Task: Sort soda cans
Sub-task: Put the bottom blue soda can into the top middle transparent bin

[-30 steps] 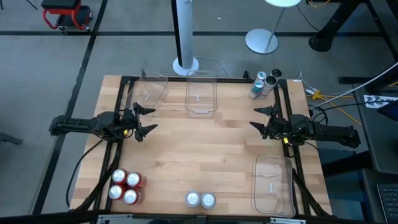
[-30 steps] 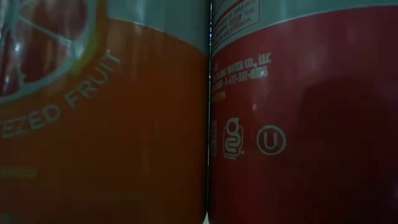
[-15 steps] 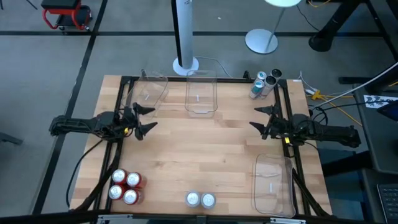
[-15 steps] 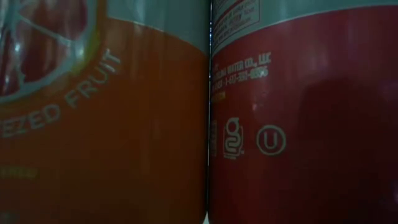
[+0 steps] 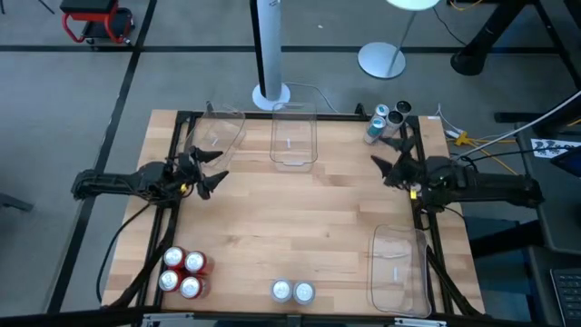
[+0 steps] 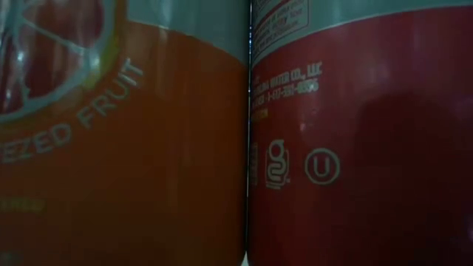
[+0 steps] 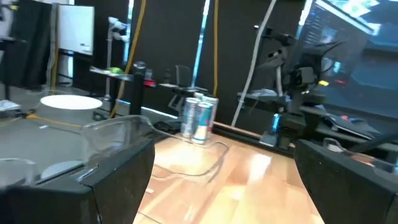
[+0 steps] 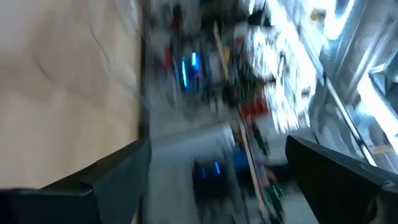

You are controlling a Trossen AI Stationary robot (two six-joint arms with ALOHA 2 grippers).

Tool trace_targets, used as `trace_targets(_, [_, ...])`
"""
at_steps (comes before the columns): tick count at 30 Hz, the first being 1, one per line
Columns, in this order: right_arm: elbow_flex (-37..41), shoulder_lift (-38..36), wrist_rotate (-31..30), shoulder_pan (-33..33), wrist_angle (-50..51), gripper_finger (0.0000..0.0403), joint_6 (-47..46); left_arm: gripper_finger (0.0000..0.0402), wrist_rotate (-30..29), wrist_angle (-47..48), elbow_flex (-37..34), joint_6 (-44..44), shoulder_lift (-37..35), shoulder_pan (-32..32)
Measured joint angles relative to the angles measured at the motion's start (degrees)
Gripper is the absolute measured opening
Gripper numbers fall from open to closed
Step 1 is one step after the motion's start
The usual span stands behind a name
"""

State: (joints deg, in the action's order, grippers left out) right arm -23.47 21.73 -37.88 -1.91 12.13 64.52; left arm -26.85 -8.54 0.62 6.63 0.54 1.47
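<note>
Four red soda cans (image 5: 182,272) stand in a cluster at the table's near left corner. Two silver-topped cans (image 5: 292,292) stand at the middle of the near edge. Right in front of the low camera, an orange can wall (image 6: 118,148) and a red one (image 6: 362,148) fill the picture. Four teal, silver and dark-topped cans (image 5: 388,120) stand at the far right corner, and the left wrist view shows them (image 7: 199,118) too. My left gripper (image 5: 221,165) hovers open over the table's left side. My right gripper (image 5: 388,152) is open just short of the far right cans.
Clear plastic bins sit at the far left (image 5: 221,132), the far middle (image 5: 293,136) and the near right (image 5: 399,268). Bare wood (image 5: 290,213) lies between the arms. Black frame rails run along both sides of the table. A white pole base (image 5: 270,94) stands beyond the far edge.
My right gripper has moved toward the table's far right corner and turned to point at the four cans there; its wrist picture is smeared by the motion. My left gripper has swung slightly toward the far edge. No can has moved.
</note>
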Motion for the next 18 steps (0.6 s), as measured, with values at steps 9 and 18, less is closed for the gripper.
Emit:
trace_targets(9, [-23.92, 17.46, -2.97, -5.78, 22.67, 0.0369, -1.19, 0.0375, 0.02, 0.11, 0.0, 0.34, 0.0, -3.3])
trace_targets(18, [-38.0, 33.57, 12.2, -23.29, 34.44, 0.0369, 1.73, 0.0375, 0.02, 0.85, 0.0, -0.07, 0.0, -4.03])
